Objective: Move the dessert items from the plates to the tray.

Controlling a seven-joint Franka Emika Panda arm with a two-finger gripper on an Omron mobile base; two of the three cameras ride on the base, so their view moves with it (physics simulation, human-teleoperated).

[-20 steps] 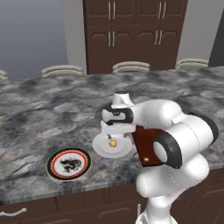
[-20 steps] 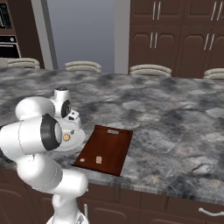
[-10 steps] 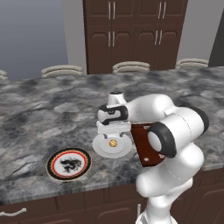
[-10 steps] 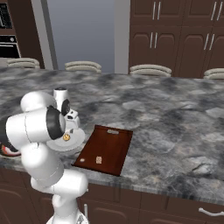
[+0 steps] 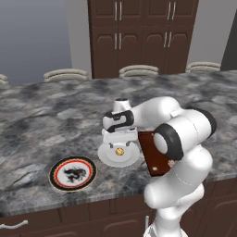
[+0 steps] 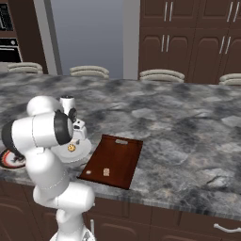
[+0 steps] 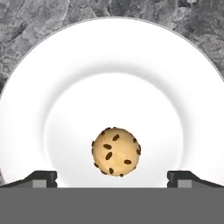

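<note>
A golden-tan cookie (image 7: pixel 116 151) with dark chips, one of the dessert items, lies in the middle of the plain white plate (image 7: pixel 109 65). My gripper (image 7: pixel 113 178) hangs straight above it, open, its fingertips (image 7: pixel 41 177) standing wide on either side and touching nothing. From the base, the gripper (image 5: pixel 119 144) is just above the cookie (image 5: pixel 119 151) on the white plate (image 5: pixel 107 159). The patterned plate (image 5: pixel 53 173) lies to the left with its dark motif and red rim showing. On the tray (image 6: pixel 117 155), right of the white plate (image 6: pixel 82 151), rests a small paler piece (image 6: pixel 106 172).
The grey marble counter (image 5: pixel 55 120) runs wide to the back and both sides. The tray (image 5: pixel 149 148) is partly hidden behind my forearm in the left base view. Chair backs (image 6: pixel 162 75) line the far edge, with dark cabinets (image 5: pixel 139 32) behind.
The hand has come down closer over the white plate and the cookie while the elbow has swung. The jaws have stayed open. Nothing on the counter has moved.
</note>
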